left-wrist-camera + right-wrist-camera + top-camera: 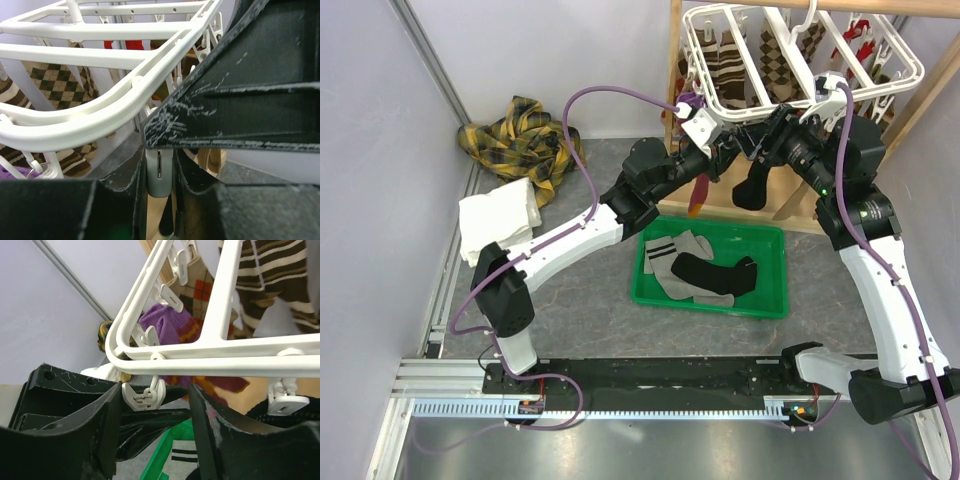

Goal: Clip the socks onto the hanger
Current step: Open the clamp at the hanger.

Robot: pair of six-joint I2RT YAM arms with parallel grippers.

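Note:
The white hanger (800,50) hangs at the back right with several socks clipped on: brown argyle (55,82), purple (165,322) and brown striped (270,270). My left gripper (712,130) is at the hanger's near left corner. In the left wrist view the left gripper (160,160) is shut on a grey-white clip (159,175). My right gripper (155,405) stands open around a small white clip (145,395) that dangles from the rim. A black sock (755,185) hangs below the two grippers; what holds it is hidden.
A green bin (775,300) on the table holds a grey banded sock (670,255) and a black one (715,272). A yellow plaid cloth (520,135) and a folded white towel (500,220) lie at the left. A wooden frame (675,90) carries the hanger.

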